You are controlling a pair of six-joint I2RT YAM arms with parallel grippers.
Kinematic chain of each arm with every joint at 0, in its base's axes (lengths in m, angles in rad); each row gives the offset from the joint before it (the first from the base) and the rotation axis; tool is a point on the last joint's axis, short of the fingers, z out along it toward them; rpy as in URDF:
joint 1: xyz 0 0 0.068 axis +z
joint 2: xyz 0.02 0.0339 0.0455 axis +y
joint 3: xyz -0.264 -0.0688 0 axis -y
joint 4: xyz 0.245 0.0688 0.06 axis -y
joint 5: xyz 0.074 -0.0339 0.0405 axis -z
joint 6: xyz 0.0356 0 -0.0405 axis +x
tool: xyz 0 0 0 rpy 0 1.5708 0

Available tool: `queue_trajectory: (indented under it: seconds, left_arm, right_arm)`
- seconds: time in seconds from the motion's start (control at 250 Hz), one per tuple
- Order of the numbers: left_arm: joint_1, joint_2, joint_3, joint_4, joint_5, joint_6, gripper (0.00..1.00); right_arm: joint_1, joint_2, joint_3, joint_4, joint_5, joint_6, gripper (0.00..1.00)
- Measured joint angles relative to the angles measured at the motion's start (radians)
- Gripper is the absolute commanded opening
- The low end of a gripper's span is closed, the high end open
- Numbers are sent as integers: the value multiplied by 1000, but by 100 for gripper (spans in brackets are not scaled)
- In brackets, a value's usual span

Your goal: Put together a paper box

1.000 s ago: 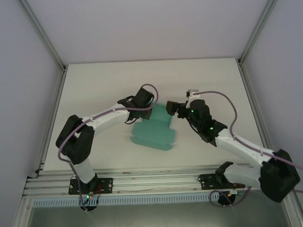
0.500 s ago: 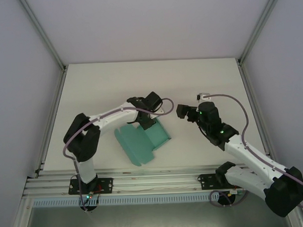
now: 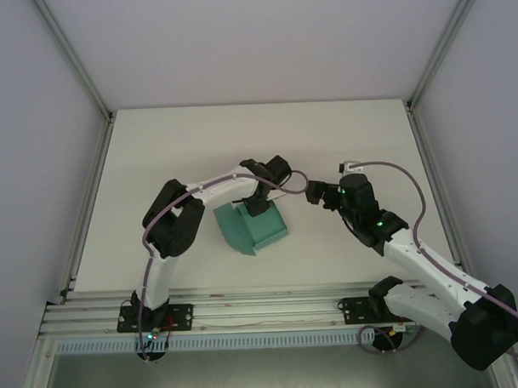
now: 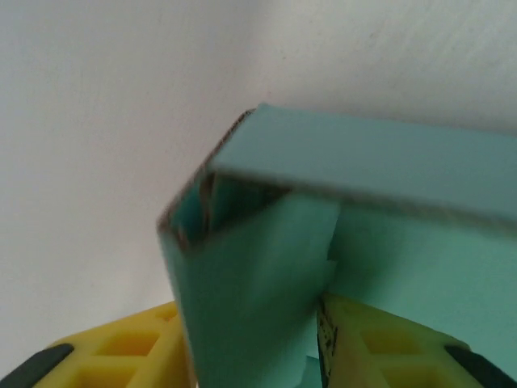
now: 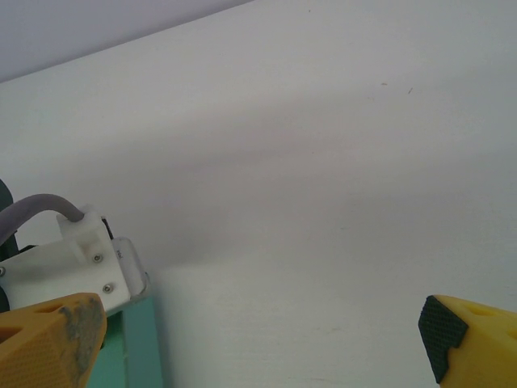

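The teal-green paper box (image 3: 253,228) rests on the white table just left of centre, partly folded, with one wall standing up. My left gripper (image 3: 258,207) is at its far edge, pointing down into it. In the left wrist view a folded card wall of the box (image 4: 363,186) stands between my yellow fingers (image 4: 105,356), which are parted, and the right finger touches the card. My right gripper (image 3: 313,195) hovers wide open to the right of the box, with nothing between its fingertips (image 5: 258,347). A strip of the box (image 5: 141,347) shows at that view's lower left.
The white table (image 3: 368,139) is walled by aluminium posts and pale panels on three sides. The left wrist's white camera mount (image 5: 73,259) and its grey cable sit close to my right gripper's left finger. Open tabletop lies behind and to the right.
The left arm swung right and turned the box, which went from a spread sheet to a tighter folded shape. The left fingers parted. The right gripper drew back to the right.
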Motion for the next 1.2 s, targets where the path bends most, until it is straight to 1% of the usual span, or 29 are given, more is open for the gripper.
queue_trajectory:
  seconds: [0.168,0.312,0.504,0.628,0.835,0.887,1.063,1.091,1.151,1.199]
  left_arm:
    - [0,-5,2,-6,11,22,58]
    - [0,-23,2,-8,35,32,60]
    - [3,-42,16,-8,62,46,59]
    - [20,-42,43,-4,93,46,52]
    - [59,-32,78,-5,146,50,50]
    - [68,-25,82,-4,160,50,47]
    - [89,29,97,-13,205,53,46]
    - [93,38,97,-13,214,53,44]
    - [98,51,97,-14,220,54,35]
    - [100,59,98,-16,220,52,30]
  right_arm:
    - [-3,0,0,-8,-18,-10,100]
    - [-5,0,0,-8,-39,-26,100]
    - [-7,0,0,-8,-64,-37,100]
    - [-9,0,-7,-8,-72,-47,100]
    - [-15,3,-10,-8,-88,-62,100]
    - [-16,8,-10,-8,-90,-67,100]
    - [-22,23,-10,-7,-91,-76,100]
    - [-23,25,-10,-7,-91,-76,100]
    - [-26,30,-10,-7,-95,-80,100]
    - [-27,34,-10,-7,-97,-82,100]
